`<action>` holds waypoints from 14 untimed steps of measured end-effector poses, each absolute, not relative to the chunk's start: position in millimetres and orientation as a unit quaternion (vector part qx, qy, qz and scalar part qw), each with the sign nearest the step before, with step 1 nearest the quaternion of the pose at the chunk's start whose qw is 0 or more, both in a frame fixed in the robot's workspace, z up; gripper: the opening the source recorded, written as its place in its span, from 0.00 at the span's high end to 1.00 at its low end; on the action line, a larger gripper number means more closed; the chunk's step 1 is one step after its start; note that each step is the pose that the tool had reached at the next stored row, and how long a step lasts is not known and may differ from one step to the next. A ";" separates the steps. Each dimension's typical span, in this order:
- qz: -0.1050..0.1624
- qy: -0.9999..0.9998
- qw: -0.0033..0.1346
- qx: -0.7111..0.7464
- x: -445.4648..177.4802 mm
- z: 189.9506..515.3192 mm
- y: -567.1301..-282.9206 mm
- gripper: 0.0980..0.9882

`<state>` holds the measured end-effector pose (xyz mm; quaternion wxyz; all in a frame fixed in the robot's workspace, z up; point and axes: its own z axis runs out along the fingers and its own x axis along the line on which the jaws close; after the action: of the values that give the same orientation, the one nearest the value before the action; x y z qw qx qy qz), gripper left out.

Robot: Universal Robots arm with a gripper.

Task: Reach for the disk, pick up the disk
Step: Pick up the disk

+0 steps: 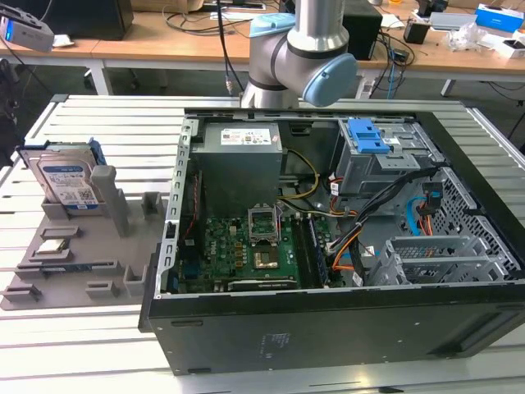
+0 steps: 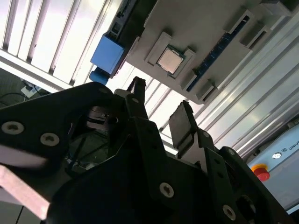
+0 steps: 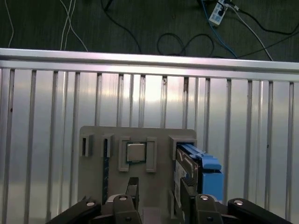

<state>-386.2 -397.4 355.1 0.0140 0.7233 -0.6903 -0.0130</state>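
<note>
- The disk, silver-grey with a blue bracket along its edges, stands upright on edge in a grey holder on the slatted tabletop, at the exterior view's left.
- Its white-and-blue barcode label faces the exterior camera; the print is too small to read.
- The tool hangs released above the holder, grasping nothing.

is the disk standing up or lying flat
Upright: in the exterior view the disk stands on edge in the grey holder, label side showing.
</note>
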 end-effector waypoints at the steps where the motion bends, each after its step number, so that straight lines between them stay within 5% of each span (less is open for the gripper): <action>1: -0.013 -0.690 0.014 0.723 -386.2 355.1 -396.6 0.57; 14: -0.012 -0.690 0.015 0.723 -386.2 355.1 -345.5 0.57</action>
<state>-386.2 -345.5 355.1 0.0147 0.7233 -0.6903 -0.0124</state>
